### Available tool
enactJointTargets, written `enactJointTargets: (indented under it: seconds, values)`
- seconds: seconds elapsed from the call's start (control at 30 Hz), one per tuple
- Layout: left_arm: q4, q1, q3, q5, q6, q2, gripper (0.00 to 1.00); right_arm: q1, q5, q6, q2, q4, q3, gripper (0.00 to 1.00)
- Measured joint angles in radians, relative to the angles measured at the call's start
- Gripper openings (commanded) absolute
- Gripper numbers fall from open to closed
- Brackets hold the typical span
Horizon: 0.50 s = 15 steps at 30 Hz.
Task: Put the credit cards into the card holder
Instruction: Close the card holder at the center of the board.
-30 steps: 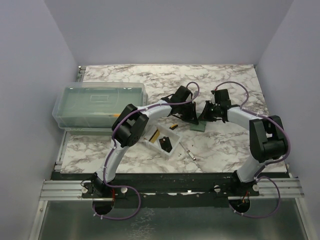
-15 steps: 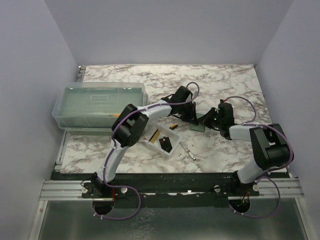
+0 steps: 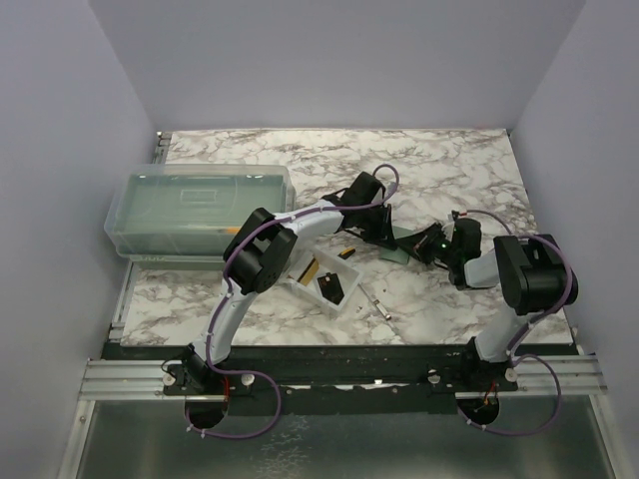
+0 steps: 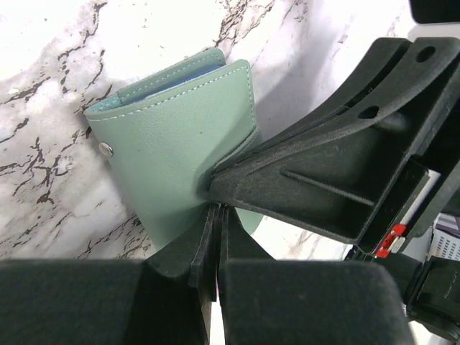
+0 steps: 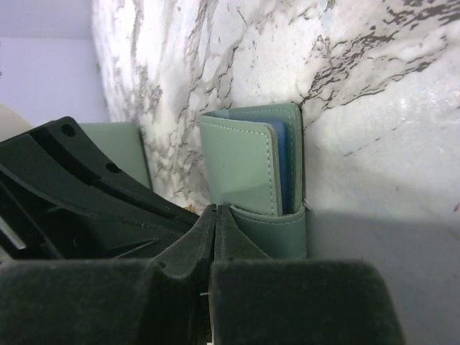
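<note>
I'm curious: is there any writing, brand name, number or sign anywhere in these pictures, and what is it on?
No readable text in any view.
card holder: plain green surface with a snap button; no brand or lettering on the sides shown.
black card and gold card: too small to read anything.
red tag at the edge of the left wrist view: too small and blurred to tell whether it bears writing.
</note>
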Motion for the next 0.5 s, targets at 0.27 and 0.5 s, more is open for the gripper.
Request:
enactJointTargets:
  seconds: [0.27, 0.5]
  values:
    - [0.003, -0.002, -0.001, 0.0, 0.0, 0.0, 0.0, -0.087, -0.187, 0.128, 0.133, 0.209, -0.027, 0.0]
    - [-0.015, -0.002, 0.0, 0.0, 0.005, -0.008, 0.31, -0.099, -0.216, 0.085, 0.102, 0.154, -0.005, 0.29]
